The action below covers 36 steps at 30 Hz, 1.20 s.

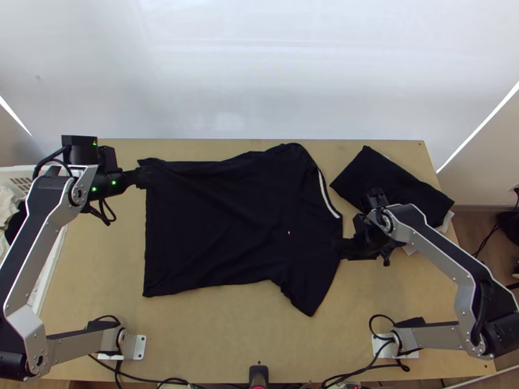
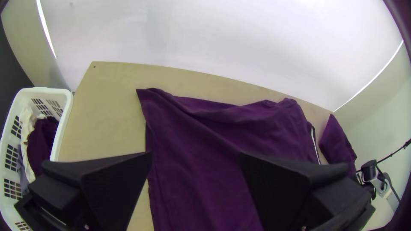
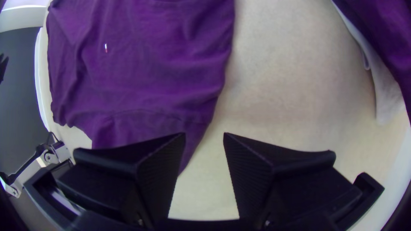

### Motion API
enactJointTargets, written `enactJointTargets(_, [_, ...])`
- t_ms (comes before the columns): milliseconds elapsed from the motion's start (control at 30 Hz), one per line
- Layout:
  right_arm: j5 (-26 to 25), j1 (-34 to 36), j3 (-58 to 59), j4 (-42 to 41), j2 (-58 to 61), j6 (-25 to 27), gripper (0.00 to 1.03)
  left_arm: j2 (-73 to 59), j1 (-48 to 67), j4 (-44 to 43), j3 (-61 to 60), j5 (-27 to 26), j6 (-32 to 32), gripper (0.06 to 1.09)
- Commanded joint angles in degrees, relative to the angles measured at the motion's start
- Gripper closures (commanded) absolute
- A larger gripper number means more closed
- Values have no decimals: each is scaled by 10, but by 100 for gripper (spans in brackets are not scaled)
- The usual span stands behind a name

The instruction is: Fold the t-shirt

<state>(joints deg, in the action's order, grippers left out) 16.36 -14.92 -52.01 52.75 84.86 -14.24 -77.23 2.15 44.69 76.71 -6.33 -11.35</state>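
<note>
Arm bases: with 12 at the table's far edge, your left base stands at 7 o'clock; your right base at 5.
T-shirt: the dark T-shirt lies spread across your table's middle, with some creases; its hem faces 9 o'clock, its pale-lined neck opening 2 o'clock; a sleeve points to 5.
Right gripper: at 3 o'clock, your right gripper is by the shoulder-and-sleeve edge; its fingers stand apart.
Basket: at 9 o'clock, you have a white basket with clothing inside.
Folded garment: at 2 o'clock lies a dark folded garment; pale cloth shows at its edge.
Left gripper: at 10 o'clock, your left gripper is at the hem's far corner; its fingers stand wide apart.
Backdrop: a white screen rises at 12 o'clock.
</note>
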Motion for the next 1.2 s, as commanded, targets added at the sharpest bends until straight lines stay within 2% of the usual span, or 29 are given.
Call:
enactJointTargets(0, [3, -19, -6, -17, 27, -6, 59, 8, 4, 4, -3, 7, -1, 11])
enactJointTargets(200, [6, -31, -5, -18, 37, -11, 60, 15, 4, 6, -8, 8, 0, 11])
enactJointTargets(267, [6, -32, -3, -19, 38, -11, 69, 17, 5, 17, -6, 8, 2, 11])
enactJointTargets(333, [6, -32, -1, -22, 38, -12, 81, 18, 22, 85, -1, 8, 26, 11])
enactJointTargets(433, [6, -32, 1, -22, 38, -12, 82, 20, 45, 199, -16, 5, 86, 11])
enactJointTargets(533, [6, -32, 0, -22, 38, -14, 83, 19, 62, 293, -45, 9, 117, 11])
enactJointTargets(600, [6, -32, -1, -30, 36, -14, 98, 25, 80, 312, -72, 41, 128, 11])
enactJointTargets(633, [6, -32, -1, -34, 33, -14, 100, 31, 89, 318, -89, 63, 133, 11])
enactJointTargets(700, [6, -32, -3, -34, 30, -15, 100, 35, 103, 321, -116, 114, 143, 11])
enactJointTargets(767, [6, -32, -5, -34, 28, -15, 100, 35, 109, 334, -130, 128, 144, 11])
enactJointTargets(1000, [6, -28, -6, -34, 23, -15, 100, 19, 114, 358, -180, 121, 140, 11])
enactJointTargets(1167, [6, -27, -8, -34, 19, -15, 100, 23, 138, 342, -237, 123, 146, 11])
